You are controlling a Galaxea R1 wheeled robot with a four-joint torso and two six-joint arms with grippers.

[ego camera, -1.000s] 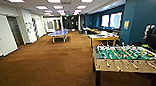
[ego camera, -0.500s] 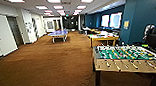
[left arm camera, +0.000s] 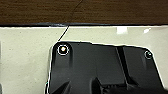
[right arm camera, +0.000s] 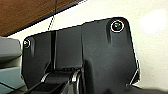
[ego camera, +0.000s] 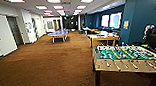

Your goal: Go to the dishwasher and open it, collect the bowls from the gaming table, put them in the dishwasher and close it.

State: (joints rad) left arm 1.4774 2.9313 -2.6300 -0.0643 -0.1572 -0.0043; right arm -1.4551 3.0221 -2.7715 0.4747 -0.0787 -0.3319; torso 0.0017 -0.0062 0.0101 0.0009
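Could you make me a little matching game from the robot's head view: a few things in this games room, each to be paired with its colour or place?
Things:
1. table-football table
2. table-tennis table
3. carpet
4. white door

Descriptions:
A. brown, covering the floor
B. blue top, far down the room
C. green field, near on the right
D. on the left wall

Pairs: 1-C, 2-B, 3-A, 4-D

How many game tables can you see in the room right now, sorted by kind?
Table-football table, green field with rods, near on the right: 1
Blue table-tennis table, far down the carpeted room: 1
Total: 2

A further wooden-framed table stands behind the football table; I cannot tell what kind it is, so it is not counted.
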